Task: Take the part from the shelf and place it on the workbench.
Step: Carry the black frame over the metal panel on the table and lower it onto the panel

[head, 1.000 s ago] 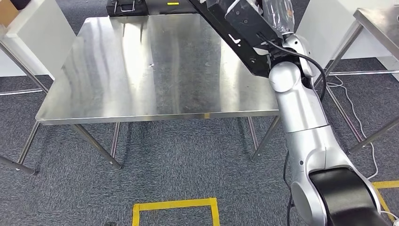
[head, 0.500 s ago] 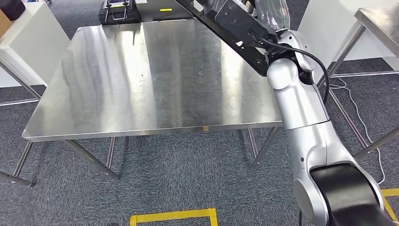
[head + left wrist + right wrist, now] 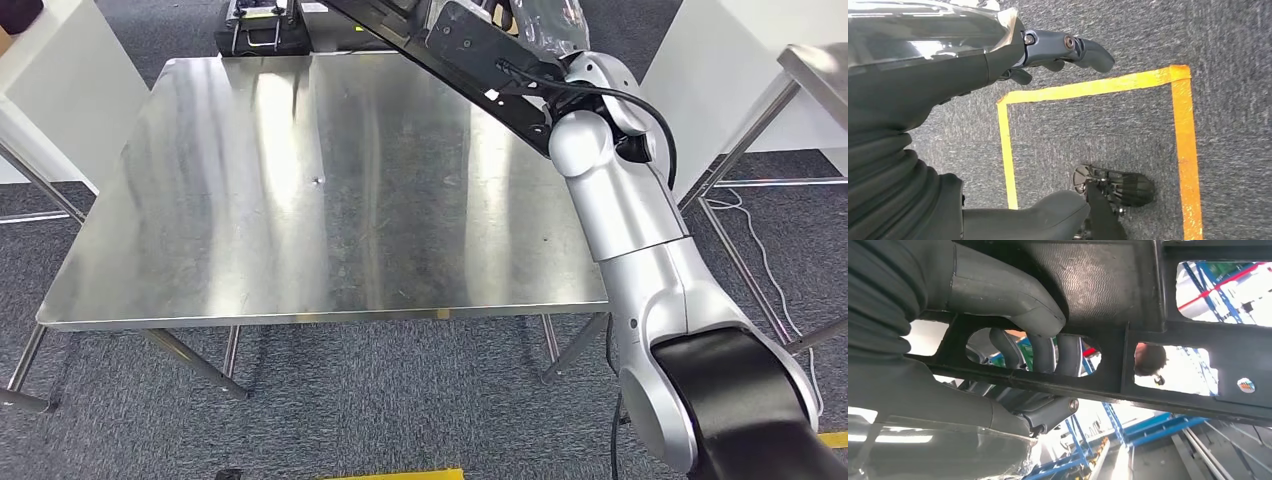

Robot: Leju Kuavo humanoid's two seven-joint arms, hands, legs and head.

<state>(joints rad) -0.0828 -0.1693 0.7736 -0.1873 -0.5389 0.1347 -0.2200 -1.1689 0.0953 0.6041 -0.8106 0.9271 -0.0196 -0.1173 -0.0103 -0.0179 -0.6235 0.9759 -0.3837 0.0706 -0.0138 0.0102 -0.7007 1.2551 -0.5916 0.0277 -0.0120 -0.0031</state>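
A long flat black part [image 3: 470, 60] with cut-out slots hangs slanted above the far right of the steel workbench [image 3: 300, 200]. My right hand [image 3: 548, 20], wrapped in clear plastic, holds it at the top of the head view. In the right wrist view the thumb [image 3: 998, 290] lies over the part [image 3: 1108, 285] and the fingers [image 3: 1043, 352] reach through one slot. The part is off the tabletop. My left hand [image 3: 1058, 47] hangs over the carpet and holds nothing.
A black case [image 3: 265, 25] sits at the bench's far edge. White cabinets stand at the left [image 3: 60, 90] and right [image 3: 720, 70], and a second steel table [image 3: 815, 65] at far right. Cables [image 3: 745, 215] lie on the floor; yellow tape [image 3: 1088, 89] marks the carpet.
The whole view has shifted: the camera has come closer to the workbench, which now sits lower and larger. The part stays in my right hand.
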